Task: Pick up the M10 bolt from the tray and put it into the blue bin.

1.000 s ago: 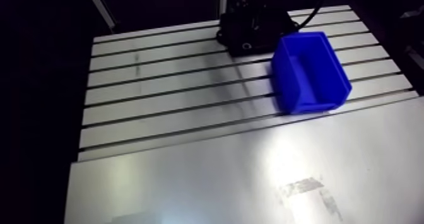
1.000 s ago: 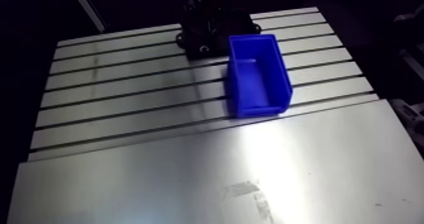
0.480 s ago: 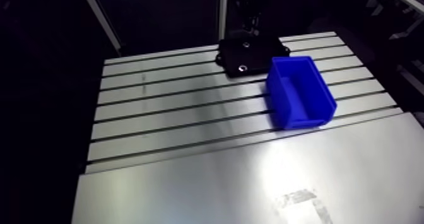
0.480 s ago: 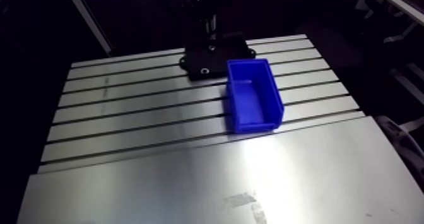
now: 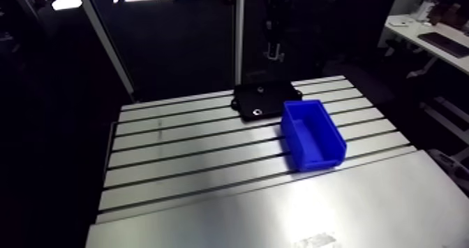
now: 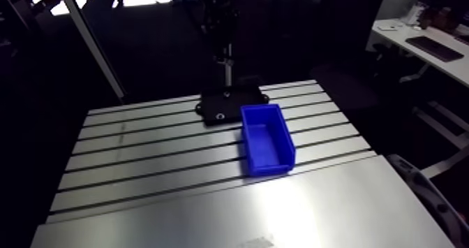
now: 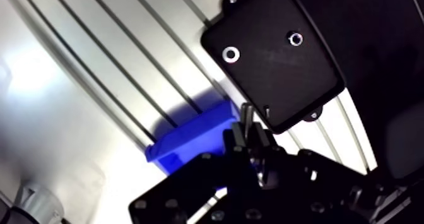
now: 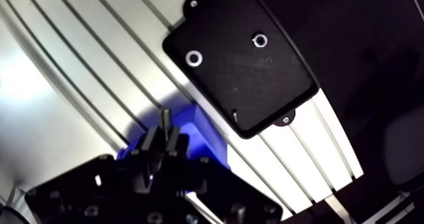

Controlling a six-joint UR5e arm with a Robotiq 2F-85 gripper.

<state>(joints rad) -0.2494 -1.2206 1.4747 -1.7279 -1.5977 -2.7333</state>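
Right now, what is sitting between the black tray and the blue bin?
Nothing. In the arm view the blue bin stands close beside the black tray, with at most a sliver of bare table between them.

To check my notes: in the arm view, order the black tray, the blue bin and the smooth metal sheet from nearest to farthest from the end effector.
1. Black tray, under the end effector, at the table's far edge.
2. Blue bin, beside the tray.
3. Smooth metal sheet, across the table's near end.
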